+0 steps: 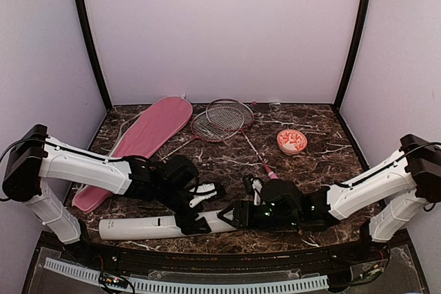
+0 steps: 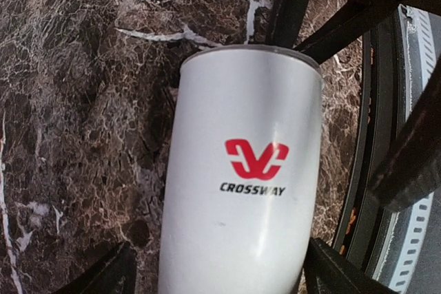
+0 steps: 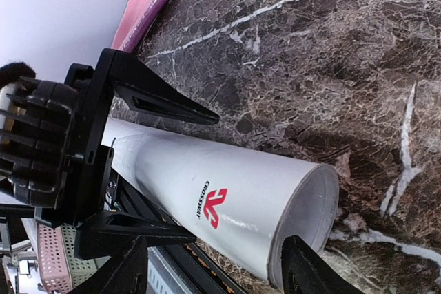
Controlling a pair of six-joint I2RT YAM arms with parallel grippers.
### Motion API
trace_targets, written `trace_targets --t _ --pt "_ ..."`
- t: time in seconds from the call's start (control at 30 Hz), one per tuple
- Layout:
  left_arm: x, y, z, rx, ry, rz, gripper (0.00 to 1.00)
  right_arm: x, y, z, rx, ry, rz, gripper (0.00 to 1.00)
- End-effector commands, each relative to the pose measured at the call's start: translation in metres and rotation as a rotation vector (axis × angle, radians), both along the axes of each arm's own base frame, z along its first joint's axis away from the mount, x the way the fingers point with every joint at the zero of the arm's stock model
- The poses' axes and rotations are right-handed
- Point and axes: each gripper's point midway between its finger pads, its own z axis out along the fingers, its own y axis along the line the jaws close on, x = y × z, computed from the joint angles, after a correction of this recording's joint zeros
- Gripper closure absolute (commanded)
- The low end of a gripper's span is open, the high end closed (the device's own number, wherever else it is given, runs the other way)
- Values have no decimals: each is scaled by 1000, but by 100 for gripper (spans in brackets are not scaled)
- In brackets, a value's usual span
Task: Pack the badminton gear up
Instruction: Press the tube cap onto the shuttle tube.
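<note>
A white tube [image 1: 138, 227] lies on its side along the counter's [image 1: 317, 163] near edge, its long axis left to right and its open mouth facing right. The left fingers [image 2: 337, 266] straddle it, spread apart. The right fingers [image 3: 310, 270] flank the mouth, and their grip is unclear.

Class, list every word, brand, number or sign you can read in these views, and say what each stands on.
"CROSSWAY": black capitals under a red logo on the white tube.
Round red-and-white object: any marking is too small to read.
Nothing else is readable.
</note>
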Motion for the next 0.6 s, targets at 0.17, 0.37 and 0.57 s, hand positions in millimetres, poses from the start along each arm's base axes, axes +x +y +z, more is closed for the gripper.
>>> trace_targets --t 0.17,0.37,0.57 --pt "-9 20 -1 94 -36 -18 6 -4 -5 -2 0 17 -11 30" --pt "-12 24 7 85 -84 -5 4 -6 -9 -2 -2 23 -14 28" --pt "-17 35 -4 159 -120 11 4 -9 -12 -5 -37 34 -23 28"
